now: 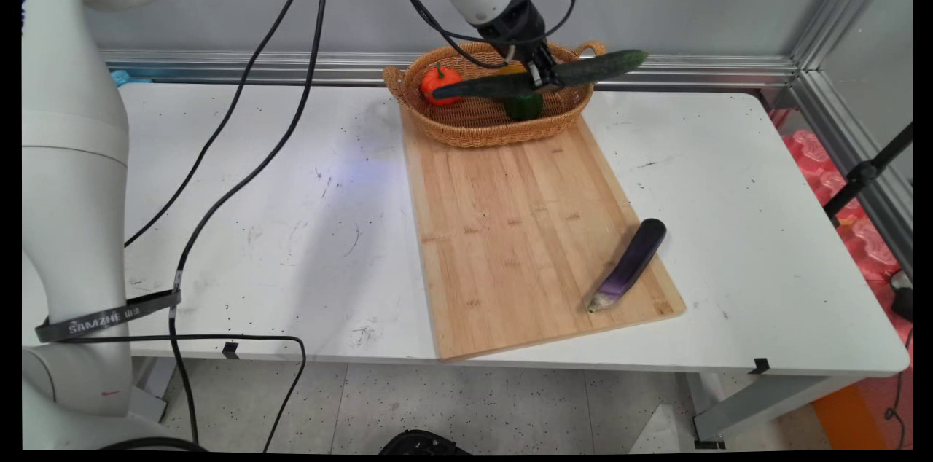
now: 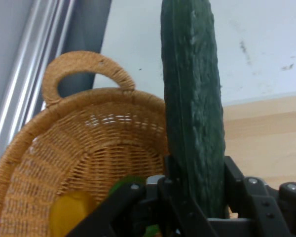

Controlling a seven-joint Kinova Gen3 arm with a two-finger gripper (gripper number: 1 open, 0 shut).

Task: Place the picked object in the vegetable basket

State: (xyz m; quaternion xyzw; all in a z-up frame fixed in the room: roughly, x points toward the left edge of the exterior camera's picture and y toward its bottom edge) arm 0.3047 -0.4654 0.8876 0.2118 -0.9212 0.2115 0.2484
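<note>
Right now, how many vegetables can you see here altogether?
5. A cucumber held by the gripper above the basket; an orange pepper, a green one and a yellow one inside it; an eggplant on the cutting board. Others may be hidden.

The only lettering I can read is "SAMZHE", printed in white and followed by two small characters I cannot make out, on a black strap (image 1: 109, 316) wrapped around the lower part of my own white arm, well to the left of the wooden cutting board (image 1: 525, 229). Near that strap, lower on the arm, sits a small red mark too tiny to read. Nothing in my hand view carries any text
</note>
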